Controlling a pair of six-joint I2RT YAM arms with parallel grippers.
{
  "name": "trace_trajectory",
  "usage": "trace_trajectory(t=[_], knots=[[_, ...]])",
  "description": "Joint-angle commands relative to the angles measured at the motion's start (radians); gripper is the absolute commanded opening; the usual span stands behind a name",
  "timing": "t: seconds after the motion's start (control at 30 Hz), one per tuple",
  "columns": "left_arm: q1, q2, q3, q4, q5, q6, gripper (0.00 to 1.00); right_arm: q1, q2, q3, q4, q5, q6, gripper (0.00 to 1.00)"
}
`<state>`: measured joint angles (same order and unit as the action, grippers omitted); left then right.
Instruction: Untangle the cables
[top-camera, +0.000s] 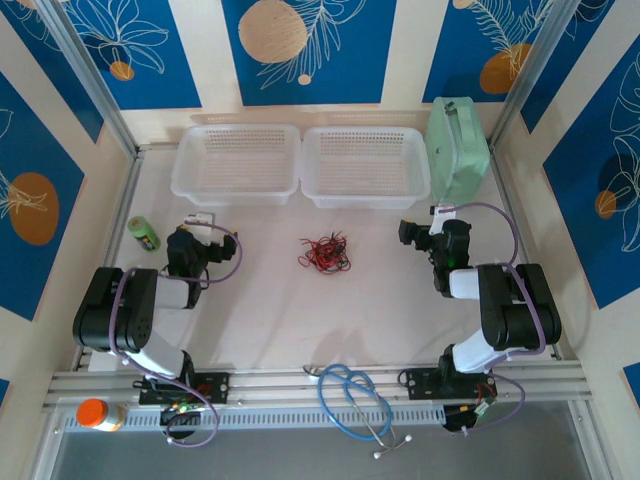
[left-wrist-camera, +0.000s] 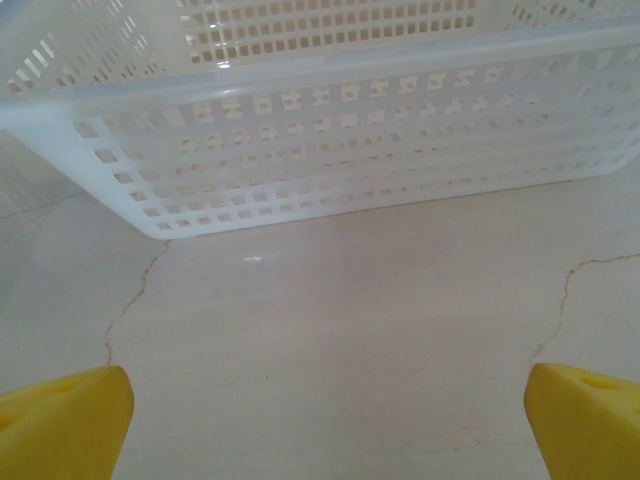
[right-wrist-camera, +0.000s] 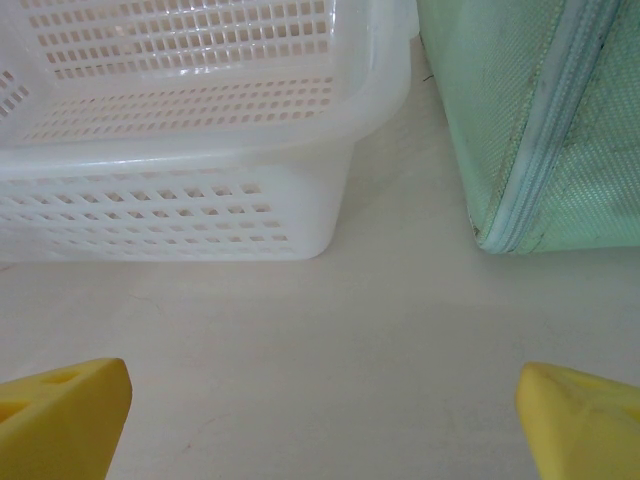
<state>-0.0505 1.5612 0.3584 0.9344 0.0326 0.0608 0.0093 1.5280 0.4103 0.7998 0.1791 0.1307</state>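
Note:
The cables (top-camera: 324, 253) lie as one small tangled bunch of thin red and black wire in the middle of the table. My left gripper (top-camera: 200, 222) hangs well to their left, facing the far left basket, open with nothing between its yellow fingertips (left-wrist-camera: 65, 420). My right gripper (top-camera: 432, 212) hangs well to the right of the bunch, open too, its yellow fingertips (right-wrist-camera: 60, 415) wide apart over bare table. In the left wrist view the left gripper (left-wrist-camera: 325, 425) looks onto bare table. The right gripper (right-wrist-camera: 320, 420) does so in the right wrist view.
Two white perforated baskets (top-camera: 237, 165) (top-camera: 366, 167) stand side by side at the back. A pale green zip pouch (top-camera: 458, 148) stands at the back right. A green bottle (top-camera: 143, 234) stands far left. A blue stethoscope (top-camera: 355, 400) rests on the front rail, an orange-capped bottle (top-camera: 100, 414) at the front left.

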Motion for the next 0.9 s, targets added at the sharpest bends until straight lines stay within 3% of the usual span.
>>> trace_trajectory(t=[0.0, 0.5, 0.63, 0.77, 0.87], knots=[[-0.002, 0.003, 0.016, 0.006, -0.001, -0.004, 1.00, 0.006, -0.008, -0.001, 0.022, -0.009, -0.013, 0.99], [-0.002, 0.003, 0.017, 0.002, 0.000, -0.003, 1.00, -0.001, -0.008, 0.001, 0.018, -0.025, -0.009, 0.99], [-0.005, -0.017, 0.030, -0.034, -0.062, -0.021, 1.00, -0.002, -0.012, -0.003, 0.022, -0.032, -0.011, 0.99], [-0.012, -0.129, 0.010, -0.090, -0.130, -0.030, 1.00, 0.018, -0.117, 0.028, -0.136, 0.043, -0.008, 0.99], [-0.039, -0.267, 0.042, -0.269, -0.219, -0.051, 1.00, 0.050, -0.279, 0.086, -0.378, 0.136, 0.024, 0.95]])
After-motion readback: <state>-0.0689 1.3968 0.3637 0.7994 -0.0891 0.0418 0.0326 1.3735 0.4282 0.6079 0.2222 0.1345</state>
